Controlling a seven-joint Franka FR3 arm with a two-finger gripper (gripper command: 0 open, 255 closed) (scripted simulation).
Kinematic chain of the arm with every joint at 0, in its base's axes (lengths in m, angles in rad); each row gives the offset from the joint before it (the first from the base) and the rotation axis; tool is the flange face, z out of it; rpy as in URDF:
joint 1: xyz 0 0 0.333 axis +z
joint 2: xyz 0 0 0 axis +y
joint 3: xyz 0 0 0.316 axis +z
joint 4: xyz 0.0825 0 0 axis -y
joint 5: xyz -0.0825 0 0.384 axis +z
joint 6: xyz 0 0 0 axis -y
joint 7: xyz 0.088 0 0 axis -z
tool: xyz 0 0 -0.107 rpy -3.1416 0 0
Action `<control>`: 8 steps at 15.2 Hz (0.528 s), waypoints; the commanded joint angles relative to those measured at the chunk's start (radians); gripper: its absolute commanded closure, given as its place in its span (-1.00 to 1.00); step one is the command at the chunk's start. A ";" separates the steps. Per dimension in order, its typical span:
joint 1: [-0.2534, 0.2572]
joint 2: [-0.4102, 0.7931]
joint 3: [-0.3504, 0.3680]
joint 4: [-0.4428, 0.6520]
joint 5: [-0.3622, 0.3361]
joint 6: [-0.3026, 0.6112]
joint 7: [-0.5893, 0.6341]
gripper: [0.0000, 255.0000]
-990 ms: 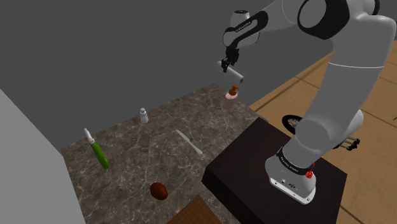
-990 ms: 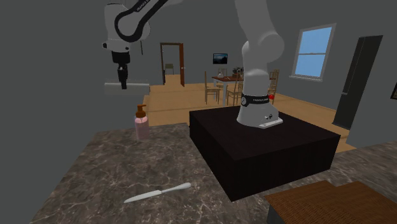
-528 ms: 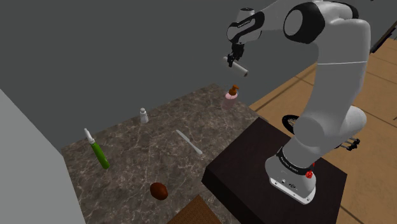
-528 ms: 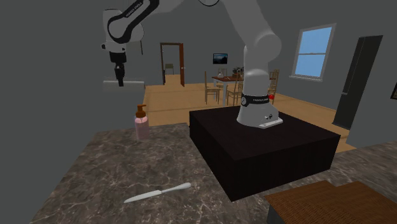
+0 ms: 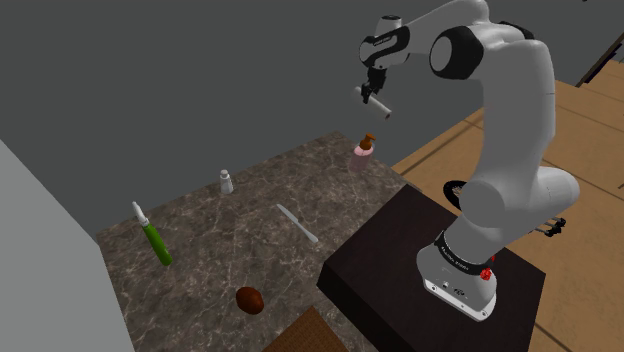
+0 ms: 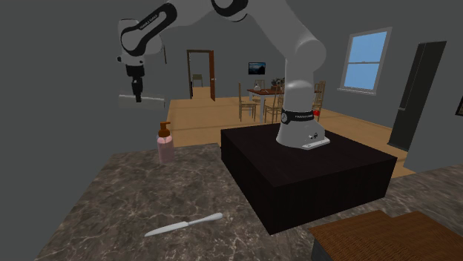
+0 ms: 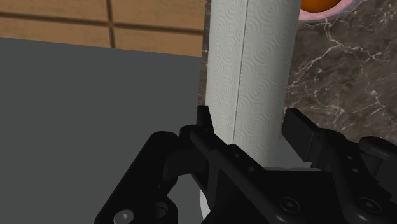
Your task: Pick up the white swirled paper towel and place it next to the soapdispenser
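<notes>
We see the gripper [image 5: 372, 92] squeezing the white swirly paper towel roll [image 5: 375, 102] near one end. It is high in the air over the far corner of the table [image 5: 230, 240], up above the pink soap dispenser [image 5: 366, 147]. The roll lies flat like a log, crossing between the fingers, and its longer part sticks out toward the dispenser.

Swirled white roll [image 7: 248, 76], horizontal, above pink dispenser [image 6: 165, 147]
</notes>
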 commanded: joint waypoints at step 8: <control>-0.005 0.066 0.003 -0.012 0.003 0.078 0.004 1.00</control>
